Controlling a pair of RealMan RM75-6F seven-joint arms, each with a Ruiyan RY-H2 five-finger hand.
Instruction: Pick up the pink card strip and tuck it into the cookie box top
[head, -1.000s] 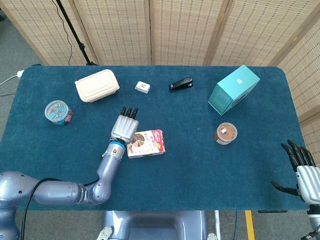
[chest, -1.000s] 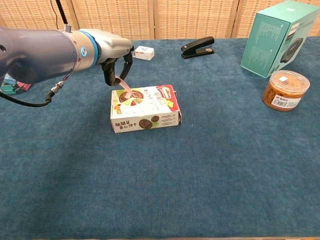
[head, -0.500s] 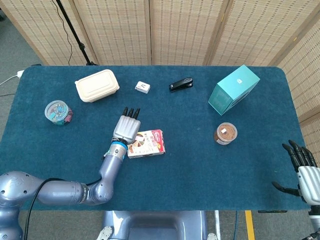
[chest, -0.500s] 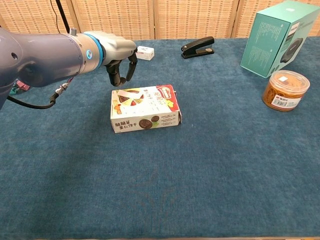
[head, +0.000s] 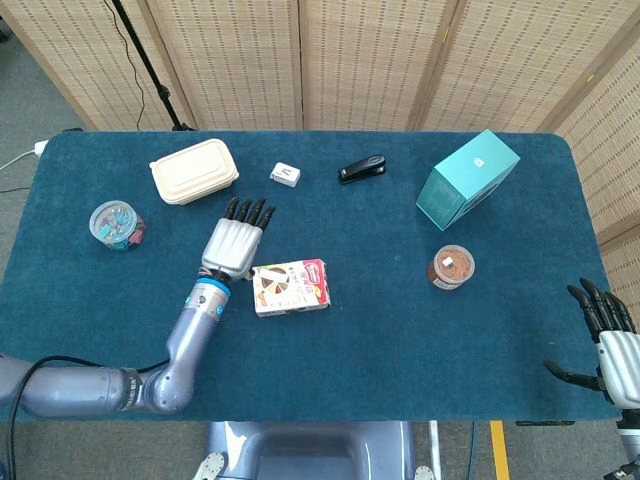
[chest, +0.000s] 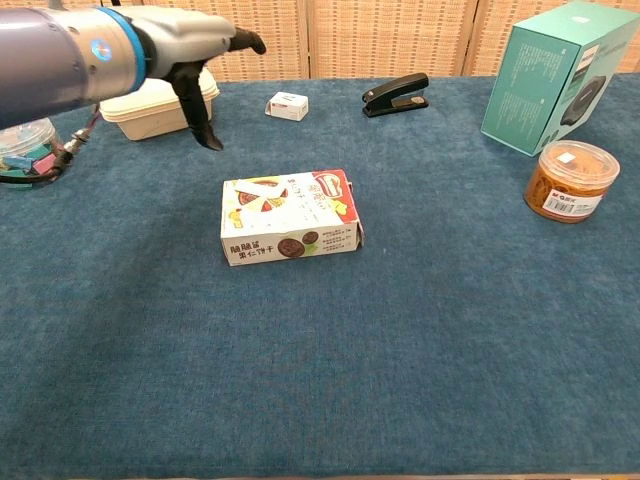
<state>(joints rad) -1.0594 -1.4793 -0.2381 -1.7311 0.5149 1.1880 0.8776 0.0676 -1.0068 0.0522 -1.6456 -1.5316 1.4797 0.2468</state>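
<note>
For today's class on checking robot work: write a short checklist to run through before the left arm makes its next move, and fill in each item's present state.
1. Left hand holds nothing, fingers apart: ok.
2. Left hand off the cookie box: ok.
3. Pink card strip tucked into the box top: cannot tell; a pale strip lies on top.
4. Cookie box flat on the table: ok.
5. Right hand at the table edge, away from the box: ok.
</note>
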